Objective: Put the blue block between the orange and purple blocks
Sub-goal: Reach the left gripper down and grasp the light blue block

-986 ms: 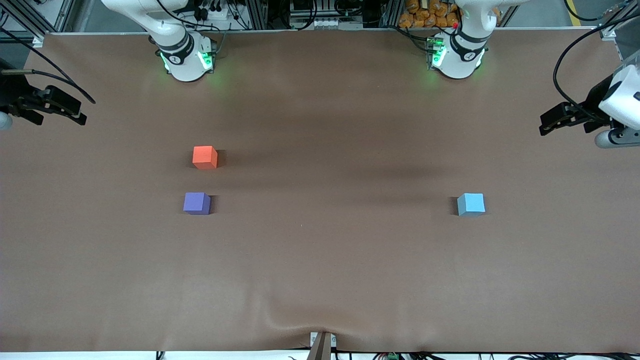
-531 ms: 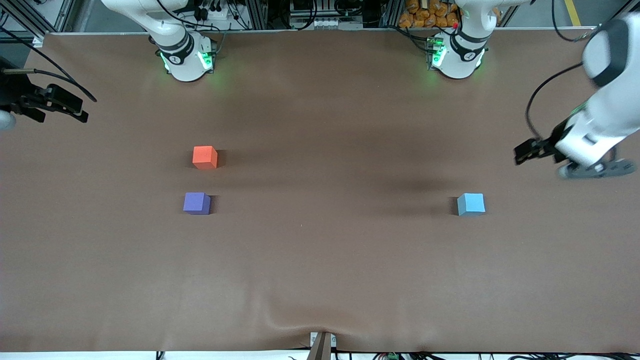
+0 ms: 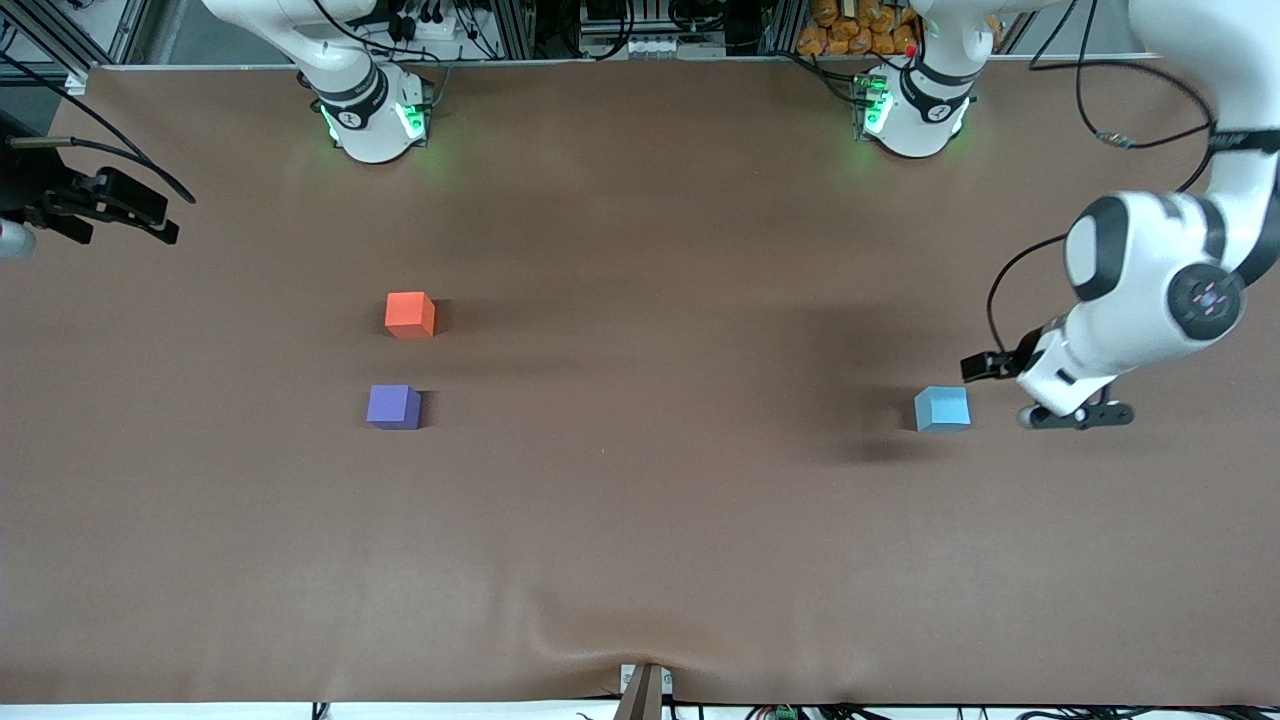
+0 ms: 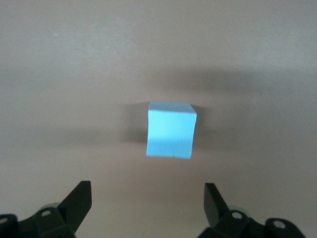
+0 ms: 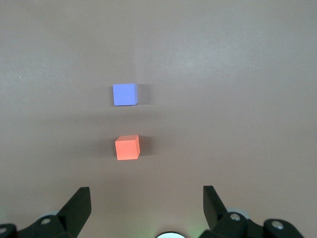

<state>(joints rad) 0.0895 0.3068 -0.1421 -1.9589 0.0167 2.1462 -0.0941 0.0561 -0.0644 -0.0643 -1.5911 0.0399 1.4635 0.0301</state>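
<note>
Trouble could come at the drop: left pincer (image 4: 146, 206), spread wide, hangs beside blue block (image 3: 942, 409) at the left arm's end of the counter (image 3: 640, 520); an off-centre descent might knock it. Right pincer (image 5: 146, 206), spread too, waits.

A robotics lab: two white robot bases (image 3: 375, 115) with green lights bolted to a brown-covered surface (image 3: 640, 520), aluminium framing (image 3: 520, 25) and cables (image 3: 420, 20) along its top edge.
</note>
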